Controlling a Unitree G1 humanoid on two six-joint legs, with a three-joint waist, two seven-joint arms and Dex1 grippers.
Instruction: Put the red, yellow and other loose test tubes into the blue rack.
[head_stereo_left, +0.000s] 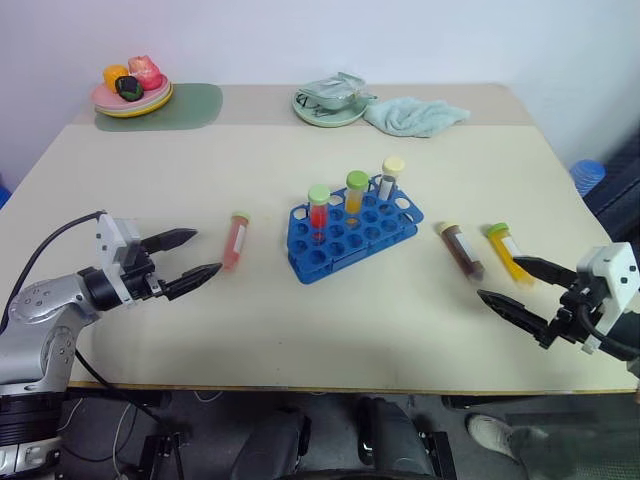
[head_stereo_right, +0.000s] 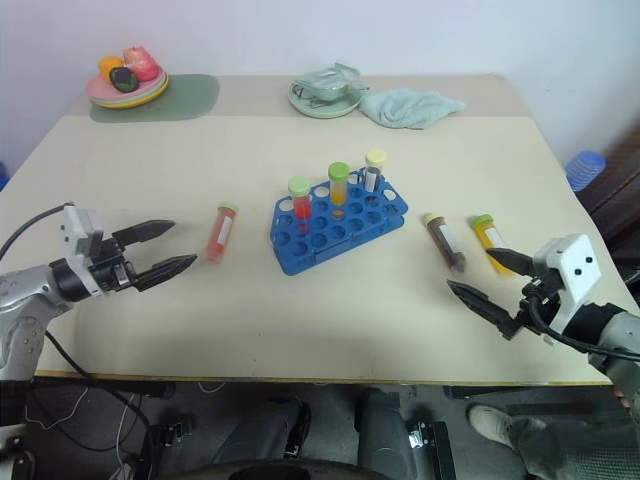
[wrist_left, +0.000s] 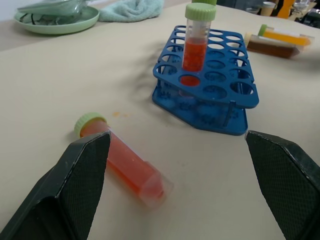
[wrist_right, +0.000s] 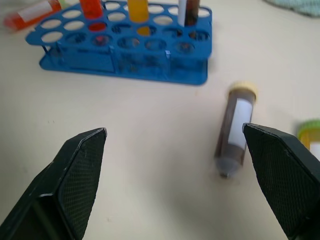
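1. Rack position: blue rack (head_stereo_left: 356, 234) stands mid-table, set at a slant, with three capped tubes already upright in its back holes: a deep red one (head_stereo_left: 319, 214), an orange-yellow one (head_stereo_left: 355, 197) and a dark brown one (head_stereo_left: 390, 178). Most holes are free, so there is room for all the loose tubes.
2. Loose tubes: pinkish-red tube (head_stereo_left: 235, 240) lies flat on the table (head_stereo_left: 300, 320) to the rack's left, cap pointing away from the robot. Dark brown tube (head_stereo_left: 462, 249) and yellow tube (head_stereo_left: 506, 251) lie side by side to the rack's right, near each other but apart, caps also away.
3. Left gripper (head_stereo_left: 188, 259): fingers spread wide, nothing between them, held level just short of the pinkish-red tube. Left wrist view has the tube lying close to one finger, which suggests it is lined up for a pinch on the barrel.
4. Right gripper (head_stereo_left: 514, 286): likewise spread and empty, tilted slightly down, near the yellow and brown tubes; right wrist view frames the brown one between the fingers.
5. Judgement: no loose tube is racked yet; each arm appears staged on its own side to avoid crossing over the rack.
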